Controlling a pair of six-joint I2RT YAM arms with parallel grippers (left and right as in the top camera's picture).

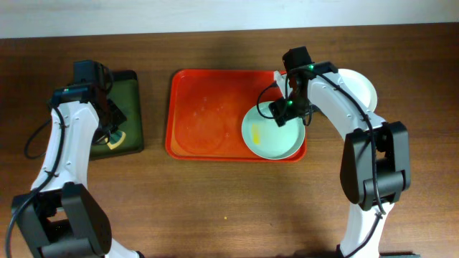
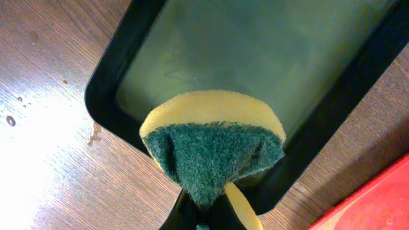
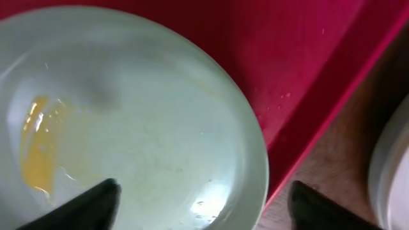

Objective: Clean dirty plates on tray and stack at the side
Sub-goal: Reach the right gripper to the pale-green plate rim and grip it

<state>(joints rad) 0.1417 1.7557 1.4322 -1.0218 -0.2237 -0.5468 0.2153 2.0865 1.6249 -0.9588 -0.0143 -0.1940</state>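
Tray (image 1: pixel 201 107) long axis left-right | smeared plate (image 1: pixel 267 141) flat, right end | right claw (image 3: pixel 203 203) spread wide | left claw (image 2: pixel 204 214) pinching sponge (image 2: pixel 214 147)

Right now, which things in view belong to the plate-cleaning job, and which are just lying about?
Part of the job:
red tray
pale blue-green plate with a yellow smear, on the tray
white plate on the table beside it
sponge in the left gripper
dark tray below the sponge

Lying about:
drops on the table
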